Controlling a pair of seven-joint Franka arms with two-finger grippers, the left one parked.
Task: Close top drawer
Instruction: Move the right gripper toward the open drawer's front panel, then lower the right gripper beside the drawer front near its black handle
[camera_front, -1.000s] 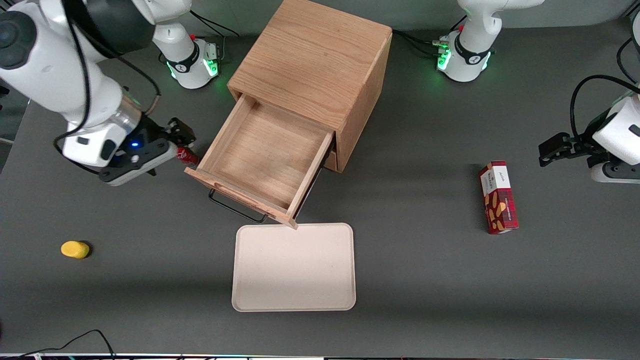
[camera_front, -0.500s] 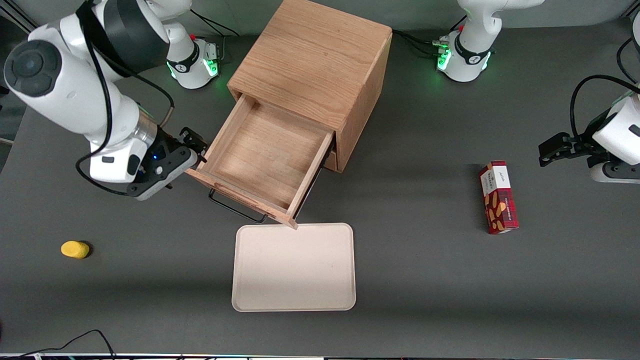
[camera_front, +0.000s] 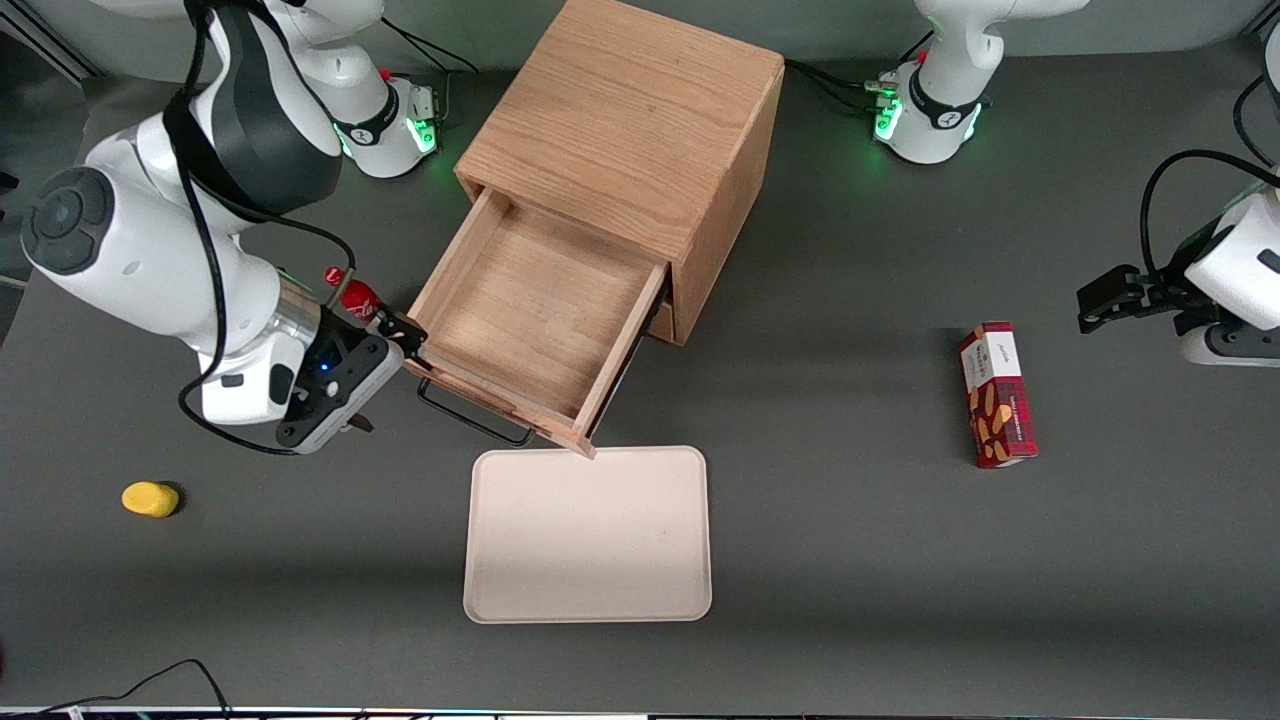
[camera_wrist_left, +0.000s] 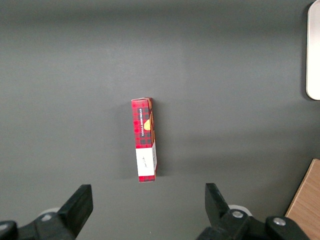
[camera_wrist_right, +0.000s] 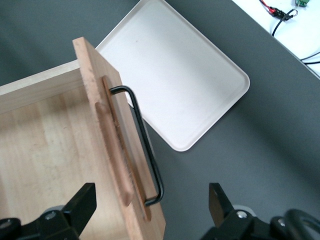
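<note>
The top drawer (camera_front: 530, 310) stands pulled far out of the oak cabinet (camera_front: 625, 110) and is empty inside. Its black bar handle (camera_front: 470, 418) faces the front camera. My right gripper (camera_front: 405, 335) hovers at the corner of the drawer's front panel that is toward the working arm's end. In the right wrist view the gripper (camera_wrist_right: 150, 212) is open. Its fingers (camera_wrist_right: 82, 202) straddle the end of the front panel (camera_wrist_right: 107, 130) and the handle (camera_wrist_right: 147, 150) without touching them.
A cream tray (camera_front: 588, 535) lies in front of the drawer, also in the right wrist view (camera_wrist_right: 175, 75). A small red bottle (camera_front: 355, 297) stands beside the drawer's side wall. A yellow object (camera_front: 150, 498) lies nearer the camera. A red box (camera_front: 995, 395) lies toward the parked arm's end.
My right gripper has moved along the drawer's side toward the front camera, to the front panel's corner. The red bottle has come into view. The drawer has not moved.
</note>
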